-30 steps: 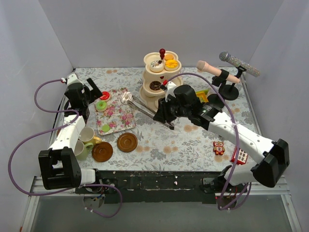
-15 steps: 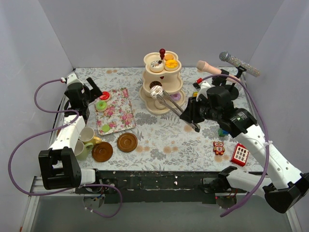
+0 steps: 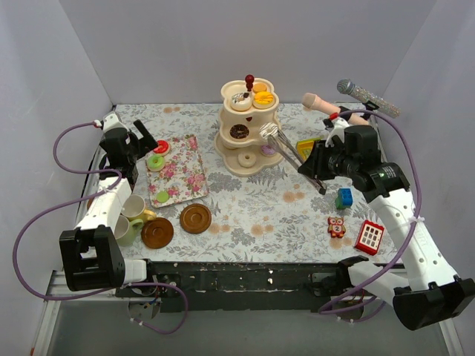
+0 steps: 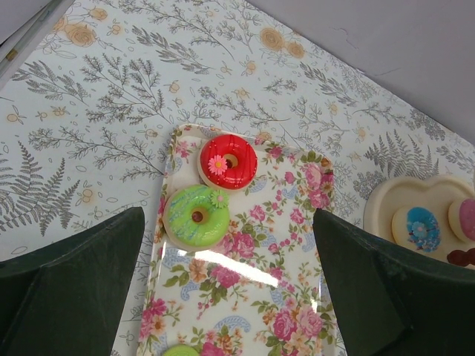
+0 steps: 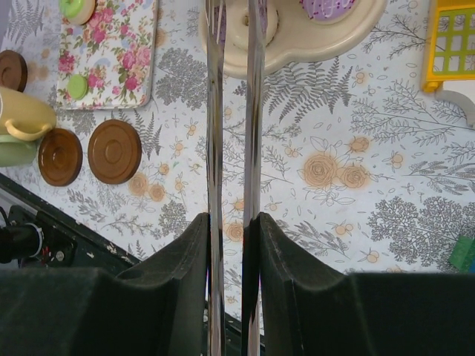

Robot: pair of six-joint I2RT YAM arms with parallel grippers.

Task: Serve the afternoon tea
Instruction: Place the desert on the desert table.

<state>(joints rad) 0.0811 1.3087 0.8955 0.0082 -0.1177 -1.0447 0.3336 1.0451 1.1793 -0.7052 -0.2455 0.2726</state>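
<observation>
The cream three-tier stand (image 3: 249, 126) with its red knob stands at the back centre, with toy cakes on its tiers. My right gripper (image 3: 312, 169) (image 5: 231, 222) is shut on the metal tongs (image 3: 286, 152) (image 5: 215, 111). Their tips lie by the right side of the middle tier, and I cannot tell if they hold anything. My left gripper (image 3: 142, 144) (image 4: 223, 297) hangs open over the floral tray (image 3: 178, 174) (image 4: 245, 282). On the tray lie a red donut (image 4: 228, 161) and a green donut (image 4: 196, 216). A yellow cup (image 3: 135, 208), a green cup (image 3: 126, 228) and two brown saucers (image 3: 195, 218) sit at the front left.
Two toy microphones (image 3: 367, 100) rest on a black stand at the back right. A yellow toy (image 3: 306, 146), a blue block (image 3: 344, 198), a small red figure block (image 3: 336, 226) and a red-and-white block (image 3: 369, 236) lie on the right of the floral cloth.
My right arm has swung the tongs from the tray's edge rightward, past the stand's front to its right side. The left arm has stayed still.
</observation>
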